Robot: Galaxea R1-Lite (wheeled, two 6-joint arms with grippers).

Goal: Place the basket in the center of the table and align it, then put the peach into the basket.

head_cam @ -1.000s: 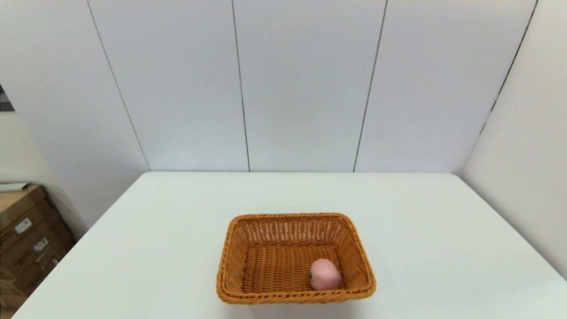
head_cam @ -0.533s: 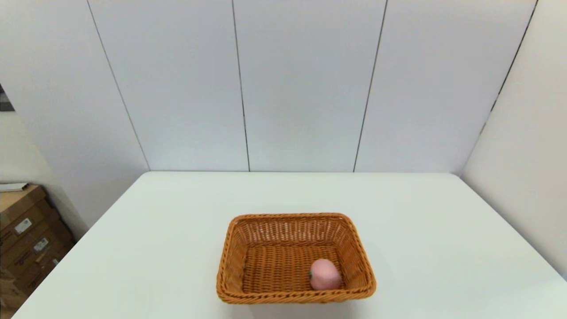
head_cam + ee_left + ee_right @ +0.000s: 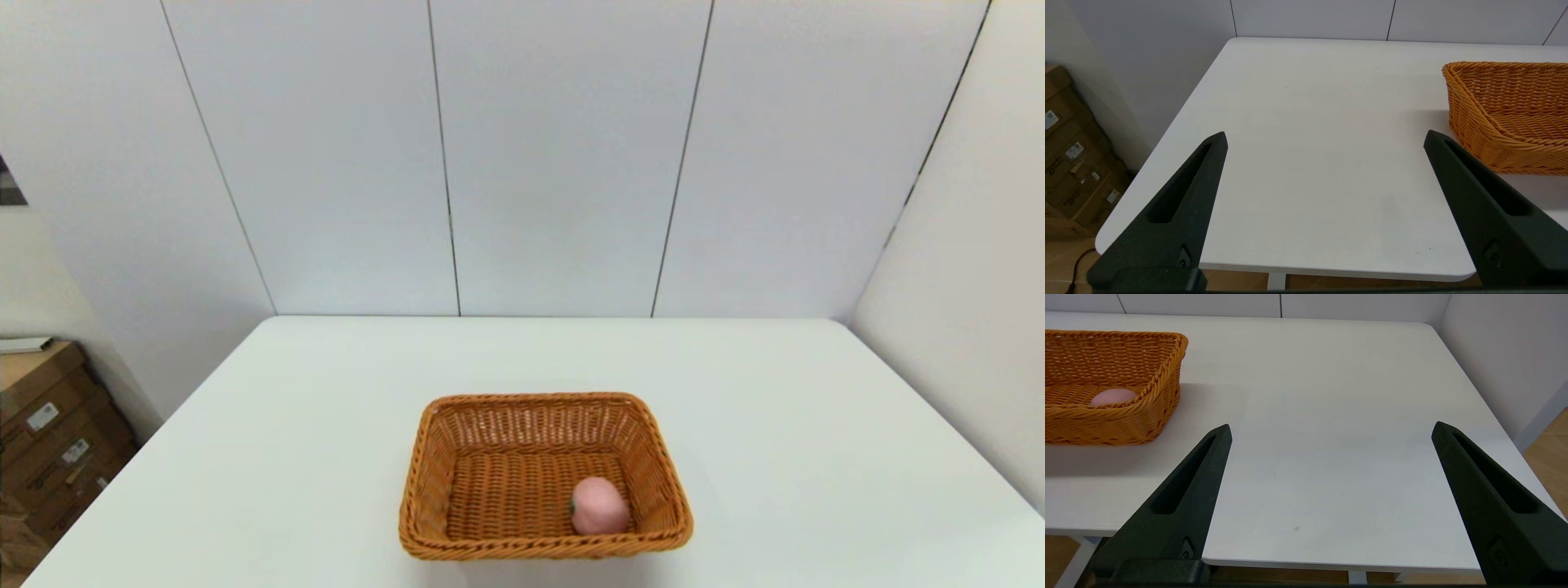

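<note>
We hold the left gripper [image 3: 1325, 139] and the right gripper [image 3: 1331, 430] parked off the near table edge, fingers spread wide and empty. Farther in, the basket [image 3: 424, 478] sits squarely near the middle of the table [image 3: 816, 457], and the peach [image 3: 600, 506] rests inside at its near right corner. We judge both steps complete, with nothing left to do.

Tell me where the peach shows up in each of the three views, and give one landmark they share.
Head view: the peach lies inside the basket, in its near right corner.
Left wrist view: not in it; only the basket's end shows.
Right wrist view: the peach's top peeks over the basket's near wall.
Shared landmark: the basket, on the white table.
</note>
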